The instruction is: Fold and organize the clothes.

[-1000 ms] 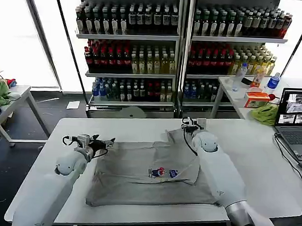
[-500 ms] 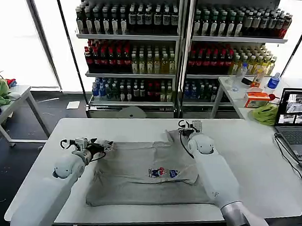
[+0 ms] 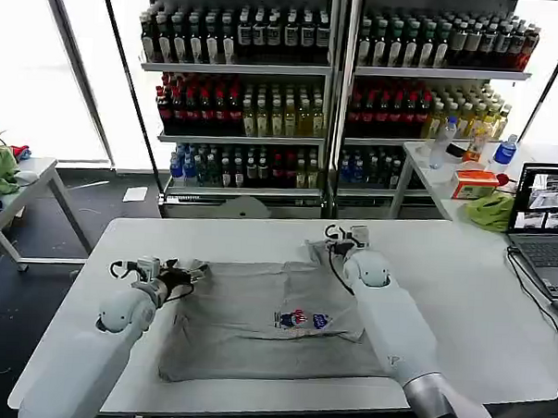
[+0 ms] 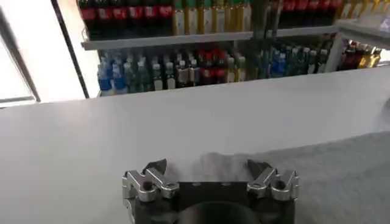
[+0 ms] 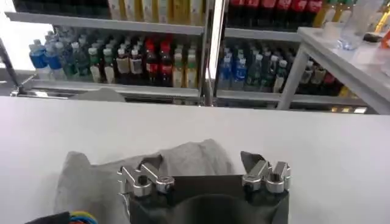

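Grey T-shirt (image 3: 269,324) lies partly folded on table (image 3: 480,283); left gripper (image 3: 185,272) and right gripper (image 3: 341,234), jaws apart, straddle its far corners; further folds remain.

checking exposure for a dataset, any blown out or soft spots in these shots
Head view: windows behind the shelves are blown out white; T-shirt evenly lit. Left wrist view: left gripper sharp, table glary and pale. Right wrist view: right gripper sharp, far bottles soft.

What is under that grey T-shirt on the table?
The grey T-shirt lies directly on the white table. Whether anything is hidden beneath it cannot be seen; the cloth covers that area.
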{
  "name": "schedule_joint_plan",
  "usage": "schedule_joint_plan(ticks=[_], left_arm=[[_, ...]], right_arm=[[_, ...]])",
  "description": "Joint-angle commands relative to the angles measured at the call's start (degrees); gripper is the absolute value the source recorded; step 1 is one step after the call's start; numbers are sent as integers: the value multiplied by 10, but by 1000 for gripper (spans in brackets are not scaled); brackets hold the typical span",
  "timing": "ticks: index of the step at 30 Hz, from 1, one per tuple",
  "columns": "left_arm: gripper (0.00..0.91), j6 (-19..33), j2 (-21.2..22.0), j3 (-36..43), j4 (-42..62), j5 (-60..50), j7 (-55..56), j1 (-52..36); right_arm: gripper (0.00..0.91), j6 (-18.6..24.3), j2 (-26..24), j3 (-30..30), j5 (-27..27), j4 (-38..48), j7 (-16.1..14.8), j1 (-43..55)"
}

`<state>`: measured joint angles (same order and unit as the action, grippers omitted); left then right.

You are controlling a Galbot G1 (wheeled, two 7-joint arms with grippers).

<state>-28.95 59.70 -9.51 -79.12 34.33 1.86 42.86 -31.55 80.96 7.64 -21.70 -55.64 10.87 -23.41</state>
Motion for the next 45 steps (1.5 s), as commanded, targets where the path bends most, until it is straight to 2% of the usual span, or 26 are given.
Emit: schedule_joint_plan(ticks=[1,2,5,7,8,9,10,11,12,31,45], left_arm=[[907,-1,0,0,0,0,0,1],[907,-1,0,1,0,0,0,2],[907,0,-2,2,-1,0,1,4],[887,1,0,0,0,0,0,5],[574,1,1,-1,3,1,-1,4],[423,1,2,-1,5,1,-1,3],[111,1,2,0,6,1,-1,3],[30,1,1,2,7,1,-2,3],[0,2,2,3,7,1,-1,3],[10,9,8,17,4,-14,-4,2],[0,47,12,9,-22,-25,0,7]], right_arm=[[856,0,3,0,3,4,0,1],[806,0,3,0,3,4,0,0],[776,0,4,0,2,3,1,-4],[584,0,6,0,3,2,1,-6],[383,0,7,-1,3,1,2,-9],[282,0,7,-1,3,1,2,-10],[101,0,7,-1,3,0,2,-12],[0,0,7,0,3,0,4,-13],[0,0,7,0,3,-1,4,-13],[0,-3,-3,1,-8,-43,15,-44],[0,1,-21,26,-37,-146,13,-91]])
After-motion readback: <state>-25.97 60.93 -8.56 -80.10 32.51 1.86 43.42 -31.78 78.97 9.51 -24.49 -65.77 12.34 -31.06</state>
